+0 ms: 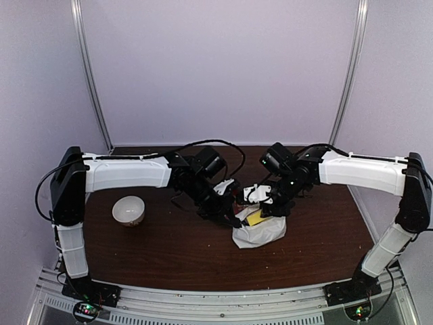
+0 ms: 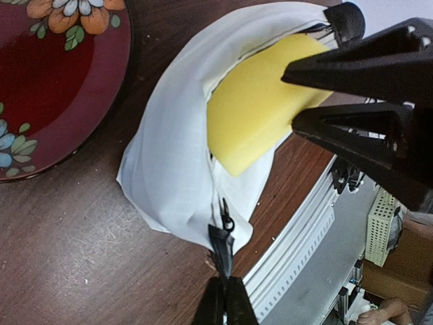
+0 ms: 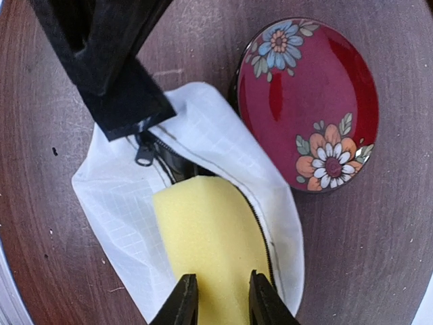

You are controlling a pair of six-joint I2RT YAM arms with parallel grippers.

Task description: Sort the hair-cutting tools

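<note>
Here, dark wooden table [image 1: 169, 261], lilac walls [image 1: 216, 68].

Setting: a robotics laboratory test cell.

Indicators: the left arm [image 1: 128, 172] and right arm [image 1: 358, 172], both white and black, are bolted to an aluminium rail [image 1: 223, 298] along the bottom edge of the top view. Plain pale backdrop walls [image 1: 216, 68] with metal poles [image 1: 91, 74] enclose a brown wooden table [image 1: 169, 250]. Lit circuit boards [image 1: 86, 310] sit at the lower corners. At the lower right of the left wrist view is a perforated metal channel [image 2: 304, 257].
</note>
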